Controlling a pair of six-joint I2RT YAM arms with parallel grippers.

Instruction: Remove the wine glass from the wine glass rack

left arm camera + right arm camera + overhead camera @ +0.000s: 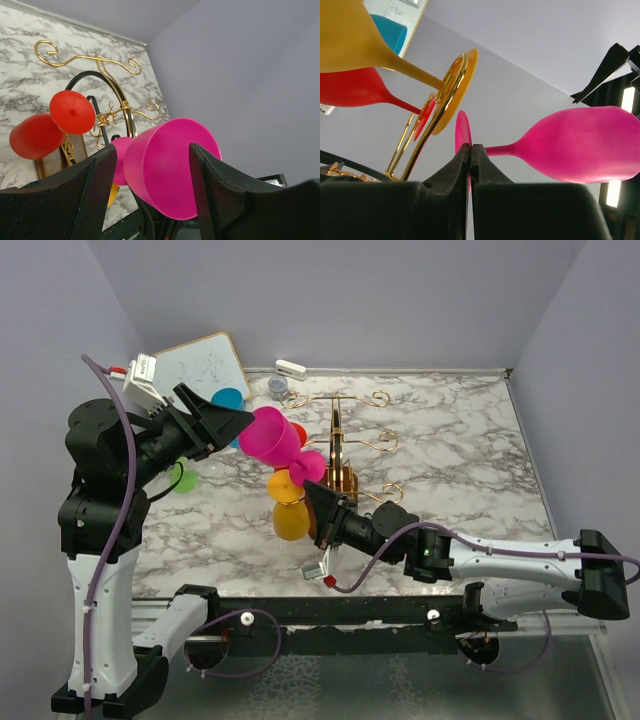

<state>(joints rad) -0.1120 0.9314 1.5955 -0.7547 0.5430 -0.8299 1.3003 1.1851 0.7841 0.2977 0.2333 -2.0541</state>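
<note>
Right gripper (470, 146) clamped on pink glass (580, 145) foot; left gripper (152, 150) open, straddling bowl. I pass glass, already off rack (337, 440), to left gripper.

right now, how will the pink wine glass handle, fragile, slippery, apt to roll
Likely light and tough: the pink wine glass looks opaque, like plastic. Pinched by its thin foot in the right gripper, it may pivot. Laid down, its round bowl would probably roll.
</note>
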